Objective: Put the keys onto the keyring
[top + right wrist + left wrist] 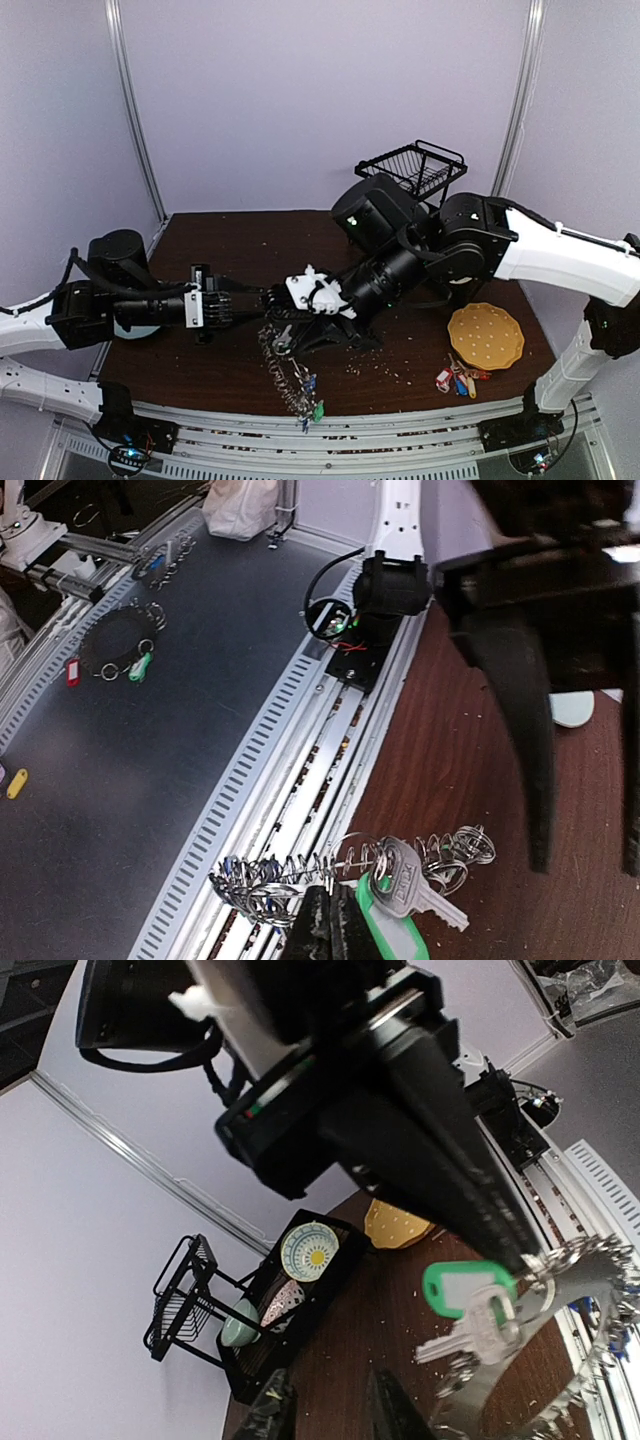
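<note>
The keyring [291,381] is a silver ring thick with small loops, hanging over the table's front edge. My right gripper [335,908] is shut on its wire, and the keyring [270,875] stretches left and right of the fingertips. A silver key [408,878] with a green tag [392,938] hangs on the ring beside those fingers. In the left wrist view the same key [478,1336] and green tag [462,1289] dangle under the right arm's black finger. My left gripper [331,1405] is open a short way from the key, with only table between its fingers [527,730].
A yellow round dish [486,336] and a small loose bunch of red, yellow and blue tagged keys [458,380] lie at the right front. A black wire rack [412,168] stands at the back, holding bowls [308,1249]. Crumbs dot the brown table [230,255].
</note>
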Controlling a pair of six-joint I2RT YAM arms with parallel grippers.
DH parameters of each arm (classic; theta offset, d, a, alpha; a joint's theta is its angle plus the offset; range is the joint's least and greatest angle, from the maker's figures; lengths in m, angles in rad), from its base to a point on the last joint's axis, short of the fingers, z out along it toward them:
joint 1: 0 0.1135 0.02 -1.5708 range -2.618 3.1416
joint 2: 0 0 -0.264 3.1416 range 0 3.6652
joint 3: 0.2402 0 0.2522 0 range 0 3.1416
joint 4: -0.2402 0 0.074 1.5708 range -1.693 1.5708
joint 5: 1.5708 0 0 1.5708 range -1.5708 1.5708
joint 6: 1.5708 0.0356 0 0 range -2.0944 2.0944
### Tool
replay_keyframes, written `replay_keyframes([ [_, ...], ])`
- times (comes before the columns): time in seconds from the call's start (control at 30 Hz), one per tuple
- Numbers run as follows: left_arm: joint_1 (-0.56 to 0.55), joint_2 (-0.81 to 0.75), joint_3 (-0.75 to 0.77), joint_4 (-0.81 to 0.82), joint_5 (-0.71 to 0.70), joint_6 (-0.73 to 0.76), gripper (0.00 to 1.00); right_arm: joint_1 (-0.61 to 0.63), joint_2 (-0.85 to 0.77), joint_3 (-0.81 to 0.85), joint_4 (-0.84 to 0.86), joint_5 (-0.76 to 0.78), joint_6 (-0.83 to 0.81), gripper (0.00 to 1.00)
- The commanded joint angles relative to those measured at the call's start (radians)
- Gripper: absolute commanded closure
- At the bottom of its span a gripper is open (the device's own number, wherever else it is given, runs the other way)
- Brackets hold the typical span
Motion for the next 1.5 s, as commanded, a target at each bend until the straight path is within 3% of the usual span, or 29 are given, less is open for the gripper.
replay_keyframes([
  [0.0,0.052,0.046,0.000,0.058,-0.008,-0.142,0.70,0.034,-0.004,0.038,-0.036,-0.068,-0.064,1.00],
  [0.1,0.128,0.068,0.003,0.012,0.106,-0.194,0.65,0.035,-0.008,0.047,-0.025,-0.047,-0.034,1.00],
  [0.23,0.140,0.071,-0.046,0.039,0.216,-0.186,0.55,0.037,-0.009,0.042,-0.110,-0.070,-0.120,1.00],
  [0.33,0.140,0.136,-0.063,0.152,0.282,-0.269,0.60,0.063,0.005,0.048,-0.148,-0.033,-0.171,1.00],
  [0.43,0.166,0.226,-0.116,0.349,0.289,-0.468,0.62,0.097,-0.004,0.032,-0.132,0.017,-0.230,1.00],
  [0.53,0.222,0.338,-0.118,0.443,0.418,-0.607,0.64,0.119,-0.002,0.063,-0.169,0.031,-0.312,1.00],
  [0.6,0.221,0.428,-0.080,0.467,0.496,-0.606,0.69,0.135,0.006,0.089,-0.195,0.056,-0.349,1.00],
  [0.77,0.140,0.512,0.004,0.535,0.585,-0.553,0.69,0.150,0.039,0.120,-0.243,0.103,-0.369,1.00],
  [0.87,0.123,0.491,0.008,0.558,0.557,-0.533,0.70,0.149,0.021,0.092,-0.222,0.142,-0.352,1.00],
  [1.13,0.138,0.344,-0.030,0.461,0.264,-0.441,0.70,0.143,-0.082,-0.068,0.040,0.311,-0.243,1.00],
  [1.33,0.140,0.115,-0.112,0.460,0.120,-0.441,0.74,0.020,-0.187,-0.259,0.419,0.167,0.092,1.00],
  [1.47,0.133,0.026,-0.163,0.440,0.191,-0.522,0.77,-0.023,-0.238,-0.357,0.631,0.184,0.304,1.00],
])
